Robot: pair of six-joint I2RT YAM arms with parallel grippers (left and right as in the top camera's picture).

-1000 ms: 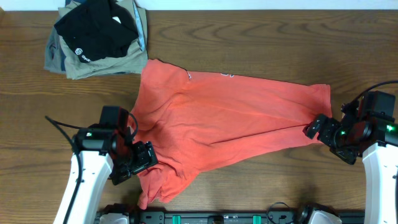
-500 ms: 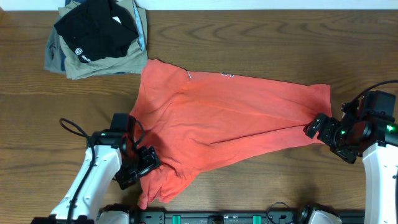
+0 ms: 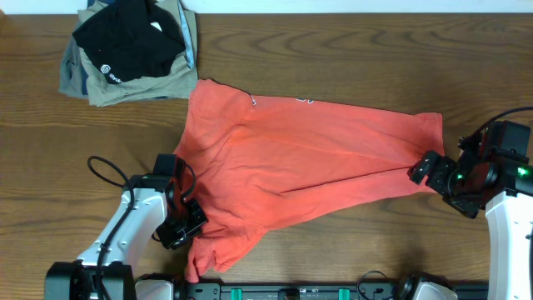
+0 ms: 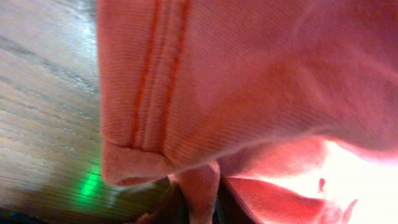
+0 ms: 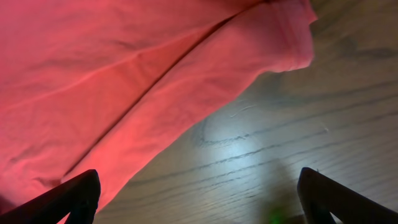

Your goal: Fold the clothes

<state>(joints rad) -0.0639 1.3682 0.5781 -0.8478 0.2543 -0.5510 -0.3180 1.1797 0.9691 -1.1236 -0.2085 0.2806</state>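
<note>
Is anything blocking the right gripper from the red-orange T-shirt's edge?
Nothing visible. The open right gripper sits at the hem of the T-shirt, over bare table; the folded garments lie far off.

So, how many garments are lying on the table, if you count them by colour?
Red-orange T-shirt: 1
Black folded garment: 1
Khaki-grey folded garment: 1
Total: 3
A thin blue strip shows at the pile's edge; I cannot tell whether it is a separate piece.
</note>
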